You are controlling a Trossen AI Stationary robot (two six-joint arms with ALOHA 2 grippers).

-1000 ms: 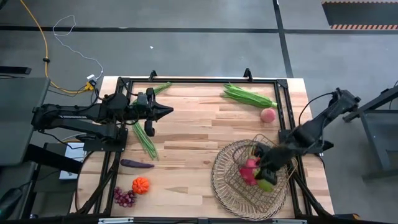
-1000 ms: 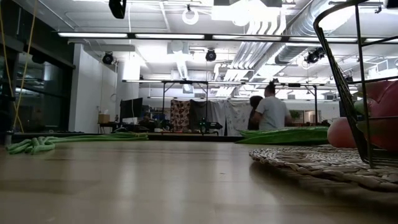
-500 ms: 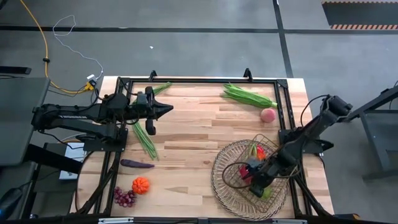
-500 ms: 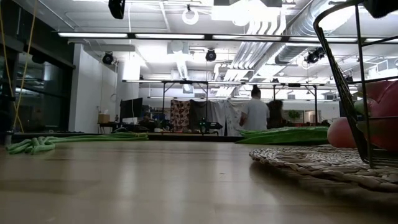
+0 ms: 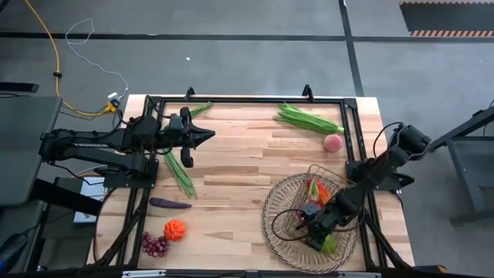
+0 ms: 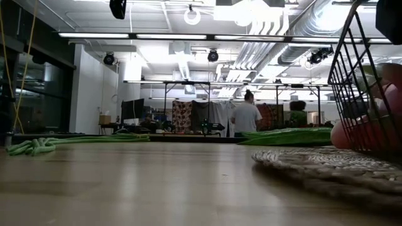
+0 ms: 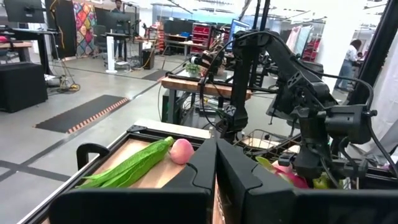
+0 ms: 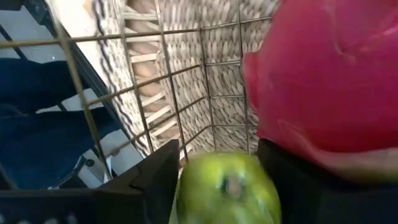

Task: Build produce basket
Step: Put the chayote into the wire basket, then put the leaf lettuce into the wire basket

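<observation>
the basket (image 5: 279, 232) sits at the near right of the table (image 5: 247, 154), and the right gripper (image 5: 312, 228) is down inside it, low over the produce there. in the right wrist view its fingers (image 8: 152, 177) stand apart with a green pear (image 8: 227, 186) between them and the pink dragon fruit (image 8: 317, 81) pressed against one side; whether the pear is gripped or just lying in the gap i cannot tell. from above, the pear's green (image 5: 329, 244) shows just past the gripper, near the rim, and a red and green bit (image 5: 319, 190) lies toward the far wall of the basket. the left gripper (image 5: 202, 137) hangs over the far left of the table, fingers pressed together and holding nothing. outside the basket: a bean bunch (image 5: 309, 120) and a peach (image 5: 333, 143) at the far right, another bean bunch (image 5: 179, 173) on the left below the left arm, then the eggplant (image 5: 170, 204), pumpkin (image 5: 174, 229) and grapes (image 5: 155, 245) at the near left corner. in the low view a person (image 6: 245, 117) stands in the room behind the table.
</observation>
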